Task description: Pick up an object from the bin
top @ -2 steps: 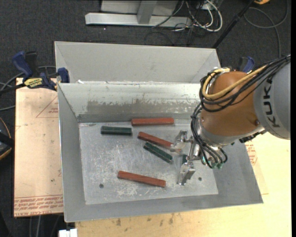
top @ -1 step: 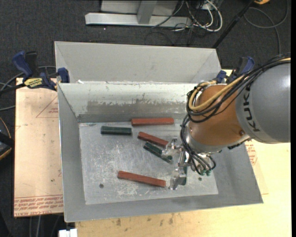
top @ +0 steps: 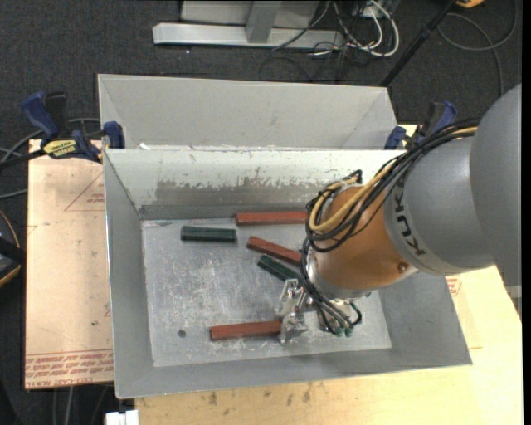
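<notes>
Bin floor (top: 195, 286) bare at left, sticks (top: 270, 218) crowd centre, arm (top: 365, 241) covers right

Bin (top: 182, 290): grey sheet metal, matt, floor scuffed & scratched. Red bar (top: 246, 331) & green bar (top: 208, 235): matt, smooth. Arm (top: 465, 207): smooth grey shell, slight sheen. Gripper (top: 290, 319): bare shiny metal.

Dark carpet floor (top: 50, 50), tangled cables (top: 365, 25)

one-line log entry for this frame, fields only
gripper: down in bin, at right end of front red-brown stick | grasp: unconfirmed | nearest others: dark green stick, red stick
</notes>
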### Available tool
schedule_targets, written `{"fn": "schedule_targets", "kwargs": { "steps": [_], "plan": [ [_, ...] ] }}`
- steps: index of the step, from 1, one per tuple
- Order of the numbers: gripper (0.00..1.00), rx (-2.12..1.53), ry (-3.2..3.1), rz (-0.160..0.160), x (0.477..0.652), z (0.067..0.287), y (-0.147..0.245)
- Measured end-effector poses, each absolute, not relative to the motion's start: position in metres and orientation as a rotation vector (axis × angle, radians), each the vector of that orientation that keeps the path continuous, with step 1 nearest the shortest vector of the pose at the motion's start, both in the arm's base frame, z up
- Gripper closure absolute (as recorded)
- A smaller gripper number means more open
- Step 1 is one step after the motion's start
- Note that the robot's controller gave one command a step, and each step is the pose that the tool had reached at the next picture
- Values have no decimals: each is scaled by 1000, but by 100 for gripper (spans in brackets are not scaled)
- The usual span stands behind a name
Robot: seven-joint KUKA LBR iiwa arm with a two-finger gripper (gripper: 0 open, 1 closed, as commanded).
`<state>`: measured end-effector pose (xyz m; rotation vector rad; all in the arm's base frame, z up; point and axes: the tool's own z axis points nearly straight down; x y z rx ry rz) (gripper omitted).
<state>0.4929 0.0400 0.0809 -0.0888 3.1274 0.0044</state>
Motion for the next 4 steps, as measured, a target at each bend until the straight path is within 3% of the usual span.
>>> {"fn": "schedule_targets", "kwargs": {
  "steps": [1, 2, 3, 4],
  "plan": [
    [100, -88, 3127, 4, 493, 81, 40],
    [100, -91, 3139, 2, 494, 181, 50],
    [100, -91, 3139, 2, 494, 181, 50],
    [100, -66, 3139, 2, 493, 226, 58]
  ]
}}
